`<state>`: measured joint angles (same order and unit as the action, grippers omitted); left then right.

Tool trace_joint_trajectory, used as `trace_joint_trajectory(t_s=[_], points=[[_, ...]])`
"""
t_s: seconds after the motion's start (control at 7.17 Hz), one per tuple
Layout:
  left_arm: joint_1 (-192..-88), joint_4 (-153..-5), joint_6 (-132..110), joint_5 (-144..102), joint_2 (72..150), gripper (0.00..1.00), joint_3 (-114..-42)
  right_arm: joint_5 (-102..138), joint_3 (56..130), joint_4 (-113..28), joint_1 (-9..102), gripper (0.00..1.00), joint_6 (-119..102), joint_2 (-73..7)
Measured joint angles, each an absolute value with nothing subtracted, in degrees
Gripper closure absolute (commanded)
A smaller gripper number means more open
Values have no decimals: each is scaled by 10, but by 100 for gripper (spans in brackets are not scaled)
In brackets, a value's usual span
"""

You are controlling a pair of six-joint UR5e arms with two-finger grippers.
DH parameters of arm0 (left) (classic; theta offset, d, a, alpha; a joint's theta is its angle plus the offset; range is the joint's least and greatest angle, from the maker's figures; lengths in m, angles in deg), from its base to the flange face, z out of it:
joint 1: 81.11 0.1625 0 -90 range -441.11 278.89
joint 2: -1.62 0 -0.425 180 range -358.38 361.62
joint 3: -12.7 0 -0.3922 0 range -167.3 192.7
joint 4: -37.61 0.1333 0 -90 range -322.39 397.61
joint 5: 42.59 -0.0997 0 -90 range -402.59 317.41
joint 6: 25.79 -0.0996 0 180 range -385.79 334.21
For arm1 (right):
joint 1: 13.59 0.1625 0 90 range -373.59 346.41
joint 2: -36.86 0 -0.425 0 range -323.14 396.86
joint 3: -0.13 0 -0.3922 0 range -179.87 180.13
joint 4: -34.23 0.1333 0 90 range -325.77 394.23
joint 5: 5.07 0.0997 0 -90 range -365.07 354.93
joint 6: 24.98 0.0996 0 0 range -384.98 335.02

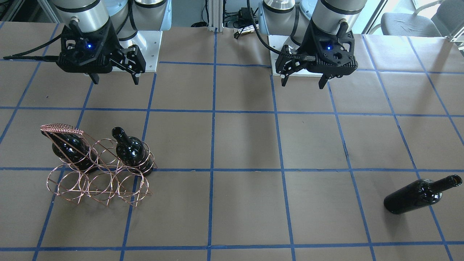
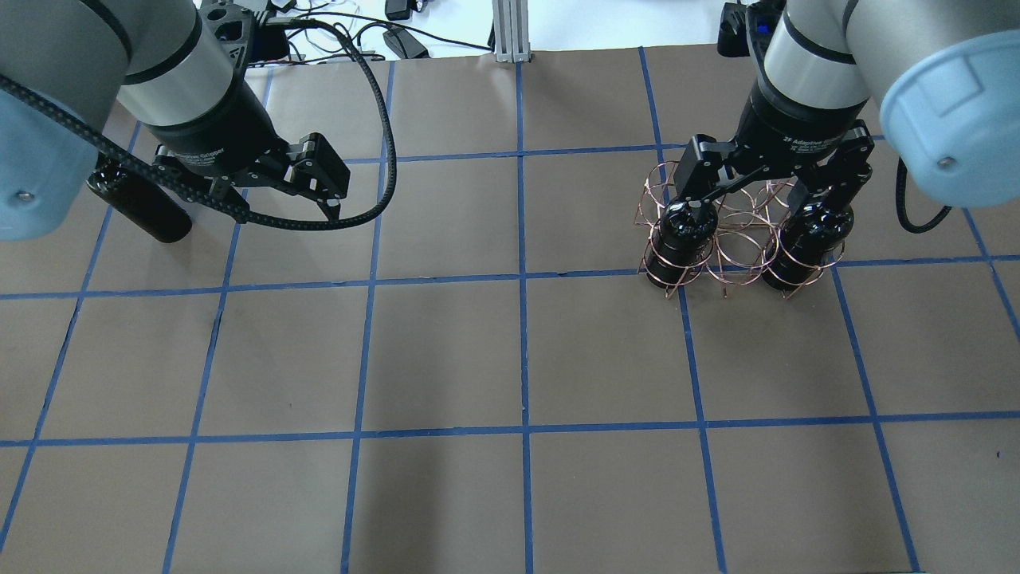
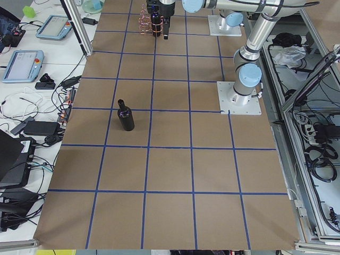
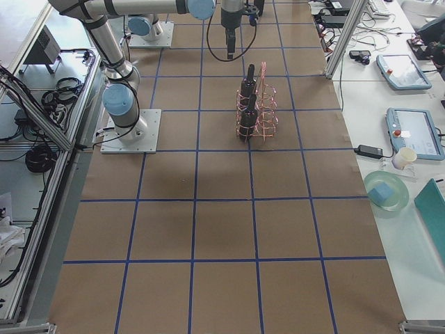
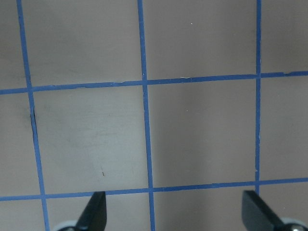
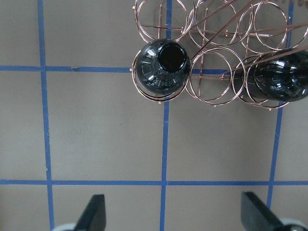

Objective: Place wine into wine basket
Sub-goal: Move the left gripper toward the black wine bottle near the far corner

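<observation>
Glossy black glass wine bottle (image 1: 413, 198) standing upright on the brown desk (image 1: 246, 145) at the front-facing view's lower right, well apart from the copper wire six-ring basket (image 1: 99, 174) at lower left, with left hand (image 1: 302, 85) and right hand (image 1: 116, 81) both spread, empty.

right pincer (image 2: 757, 206) body: "2F Adaptive Gripper" | left pincer (image 2: 251, 195) body: "Adaptive Gripper", partly legible

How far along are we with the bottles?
Done: one bottle and a second bottle stand in the basket, in the end rings of its robot-side row. In hand: nothing; the left gripper and right gripper hang open and empty. Left: the third bottle stands alone on the left arm's side, not yet picked up.
</observation>
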<state>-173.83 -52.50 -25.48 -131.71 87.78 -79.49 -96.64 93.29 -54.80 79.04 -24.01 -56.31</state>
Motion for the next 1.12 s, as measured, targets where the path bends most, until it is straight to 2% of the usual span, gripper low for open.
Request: trace_joint_trajectory(t_s=[1.12], points=[[-1725,-511,-256,-1317,883,0,-796,-973,932,-593,786,0,-287,-550]])
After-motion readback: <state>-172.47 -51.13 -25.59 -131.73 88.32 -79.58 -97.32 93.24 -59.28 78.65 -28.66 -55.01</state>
